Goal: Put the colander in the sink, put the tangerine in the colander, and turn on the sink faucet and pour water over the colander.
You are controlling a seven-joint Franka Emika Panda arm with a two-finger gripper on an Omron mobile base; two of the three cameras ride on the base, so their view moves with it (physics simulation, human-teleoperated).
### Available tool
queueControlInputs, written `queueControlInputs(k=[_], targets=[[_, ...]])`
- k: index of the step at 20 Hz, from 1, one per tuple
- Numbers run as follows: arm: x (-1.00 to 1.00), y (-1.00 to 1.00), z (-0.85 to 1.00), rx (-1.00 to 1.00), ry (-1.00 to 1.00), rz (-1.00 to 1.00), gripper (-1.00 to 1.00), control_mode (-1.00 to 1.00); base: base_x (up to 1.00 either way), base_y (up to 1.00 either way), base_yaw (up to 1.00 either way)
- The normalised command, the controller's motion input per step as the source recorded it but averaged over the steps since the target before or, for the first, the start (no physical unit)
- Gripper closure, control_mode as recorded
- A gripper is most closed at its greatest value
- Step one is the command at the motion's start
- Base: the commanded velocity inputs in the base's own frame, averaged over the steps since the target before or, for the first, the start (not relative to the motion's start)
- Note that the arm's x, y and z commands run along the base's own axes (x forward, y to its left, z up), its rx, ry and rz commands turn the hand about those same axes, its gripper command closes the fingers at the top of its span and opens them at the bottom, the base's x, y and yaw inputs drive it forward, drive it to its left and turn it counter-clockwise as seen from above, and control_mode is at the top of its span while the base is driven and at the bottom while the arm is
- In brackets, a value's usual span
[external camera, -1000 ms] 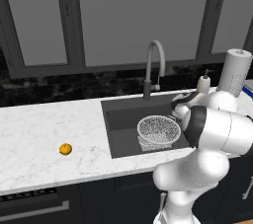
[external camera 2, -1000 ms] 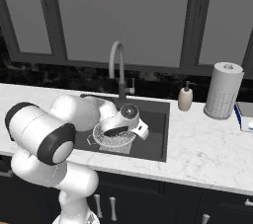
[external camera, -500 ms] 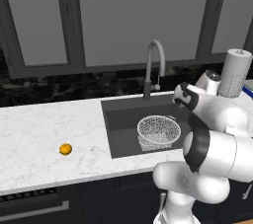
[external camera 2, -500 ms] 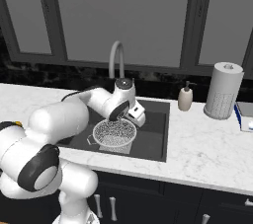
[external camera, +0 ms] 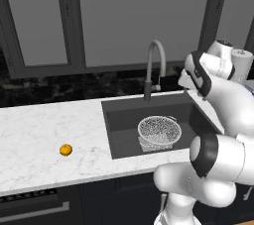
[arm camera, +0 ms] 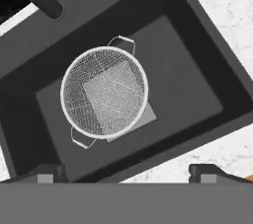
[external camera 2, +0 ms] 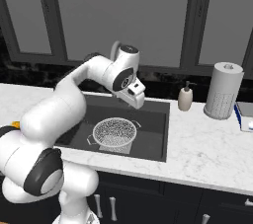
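Hand view: colander [arm camera: 104, 92] sits upright at sink [arm camera: 197, 90] centre, over drain patch, ready for fruit. Hand [arm camera: 123, 173] above it, jaws wide, empty. Tangerine [external camera: 65, 149] waits on surface [external camera: 44, 125], nine o'clock of basin; faucet [external camera: 154, 65] behind, twelve o'clock.

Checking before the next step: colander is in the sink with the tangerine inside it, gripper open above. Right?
Not quite. The tangerine lies on the counter left of the sink, as the left base view shows. The colander is in the sink, empty, with the open gripper above.

The arm arches high above the sink [external camera 2: 158, 119]. Its gripper [arm camera: 126, 173] points down, jaws spread wide, holding nothing.
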Motion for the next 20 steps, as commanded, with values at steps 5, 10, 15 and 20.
queueControlInputs(k=[5,10,15,20], targets=[[-0.87,0.70,0.42,-0.04,-0.02,0.15,-1.00,-1.00,0.00,0.00,0.00],[-0.52,1.00,0.19,-0.25,-0.03,0.28,-1.00,-1.00,0.00,0.00,0.00],[-0.56,0.97,0.22,-0.21,-0.05,0.20,-1.00,-1.00,0.00,0.00,0.00],[-0.47,0.68,0.01,-0.06,-0.04,0.19,-1.00,-1.00,0.00,0.00,0.00]])
